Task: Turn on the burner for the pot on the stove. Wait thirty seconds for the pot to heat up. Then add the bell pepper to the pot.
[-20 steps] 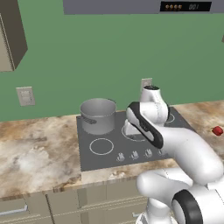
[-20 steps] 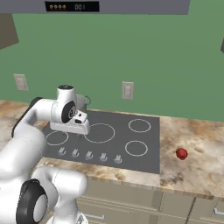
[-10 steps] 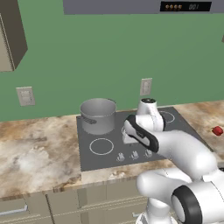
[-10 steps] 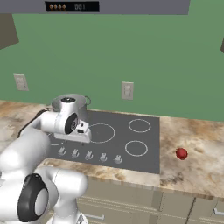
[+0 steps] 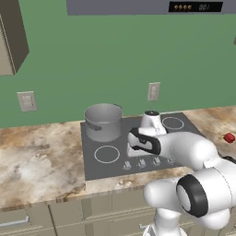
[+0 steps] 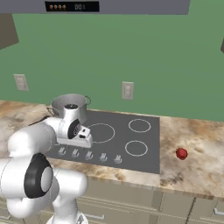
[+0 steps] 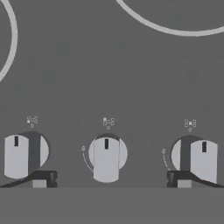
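The grey pot (image 5: 103,120) (image 6: 69,105) stands on the back left ring of the dark stove (image 5: 175,133) (image 6: 146,144). My gripper (image 5: 135,156) (image 6: 79,146) (image 7: 109,177) points down just above the front knob row, open. In the hand view its dark fingertips (image 7: 41,177) stand wide apart, with the middle knob (image 7: 107,157) centred between them and not touched. A knob (image 7: 24,155) lies behind the left tip, another knob (image 7: 197,159) behind the right tip. The red bell pepper (image 5: 229,137) (image 6: 181,153) lies on the counter right of the stove.
The marble counter (image 5: 37,161) (image 6: 197,144) runs on both sides of the stove. A wall outlet (image 5: 154,91) (image 6: 127,90) sits behind the stove, and a range hood (image 5: 152,6) hangs above. Cabinet drawers (image 6: 131,199) lie below the counter's front edge.
The hand has come down and forward from above the stove's middle to just over the knob row. Pot and pepper have not moved.
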{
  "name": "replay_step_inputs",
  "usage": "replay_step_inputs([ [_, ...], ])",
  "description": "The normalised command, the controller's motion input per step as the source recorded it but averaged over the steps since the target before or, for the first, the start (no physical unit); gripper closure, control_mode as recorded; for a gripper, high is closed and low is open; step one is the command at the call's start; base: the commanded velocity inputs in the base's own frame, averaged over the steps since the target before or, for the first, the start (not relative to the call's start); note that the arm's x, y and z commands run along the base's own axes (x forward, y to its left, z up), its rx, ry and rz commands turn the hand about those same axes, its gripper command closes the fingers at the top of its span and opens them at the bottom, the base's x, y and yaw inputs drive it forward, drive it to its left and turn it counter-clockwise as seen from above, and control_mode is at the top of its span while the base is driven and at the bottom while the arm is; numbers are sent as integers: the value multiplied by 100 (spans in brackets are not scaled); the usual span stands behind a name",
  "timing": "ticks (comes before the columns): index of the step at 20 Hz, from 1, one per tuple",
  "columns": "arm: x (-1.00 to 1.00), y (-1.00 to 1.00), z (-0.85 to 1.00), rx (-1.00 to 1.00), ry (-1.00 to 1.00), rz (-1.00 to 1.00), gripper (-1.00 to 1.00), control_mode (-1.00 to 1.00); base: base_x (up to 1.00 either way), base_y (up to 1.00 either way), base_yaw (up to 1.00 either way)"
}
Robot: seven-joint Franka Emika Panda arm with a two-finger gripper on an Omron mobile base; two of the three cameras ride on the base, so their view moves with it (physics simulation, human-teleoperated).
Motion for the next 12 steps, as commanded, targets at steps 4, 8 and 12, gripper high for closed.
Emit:
replay_step_inputs([
  [4,6,1,-26,0,4,0,-100,-100,0,0,0],
  [8,0,1,-18,0,0,0,-100,-100,0,0,0],
  [12,0,3,-24,0,2,0,-100,-100,0,0,0],
])
